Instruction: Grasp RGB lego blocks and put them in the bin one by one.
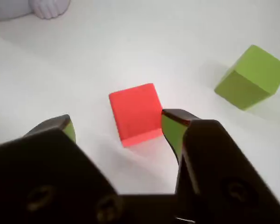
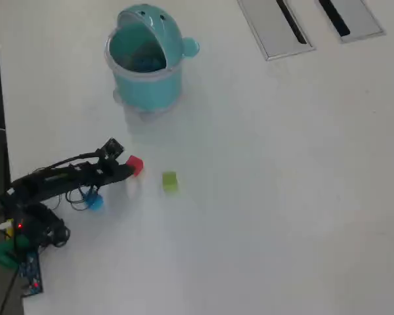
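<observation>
In the overhead view my arm point(image 2: 59, 180) lay along the left side of the white worktop point(image 2: 269, 197), reaching rightward from its base near the left edge. A blue object point(image 2: 95, 203) showed just below the arm; I could not tell from that view whether it was the blue block. My pincer point(image 2: 128, 169) sat at the arm's right end, right up against the red block point(image 2: 135, 165). Just beside that, further right and a touch lower, lay the yellow-green block point(image 2: 170, 182), apart from the red one. The teal bin point(image 2: 144, 59) stood well away toward the top of that view, hood lid tipped back and mouth open, its small knob on the right side.

In the wrist view my pincer point(image 1: 117, 129) was spread open and held nothing. Its left fingertip point(image 1: 60, 126) stood clear of the red block point(image 1: 136, 113), with bare worktop point(image 1: 84, 60) between them. The red block sat between the two tips, toward the right one. My right fingertip point(image 1: 172, 126) was at the block's right face, touching or very nearly so; I could not tell which. The yellow-green block point(image 1: 251, 77) lay at the far right, turned at an angle and outside my grip.
</observation>
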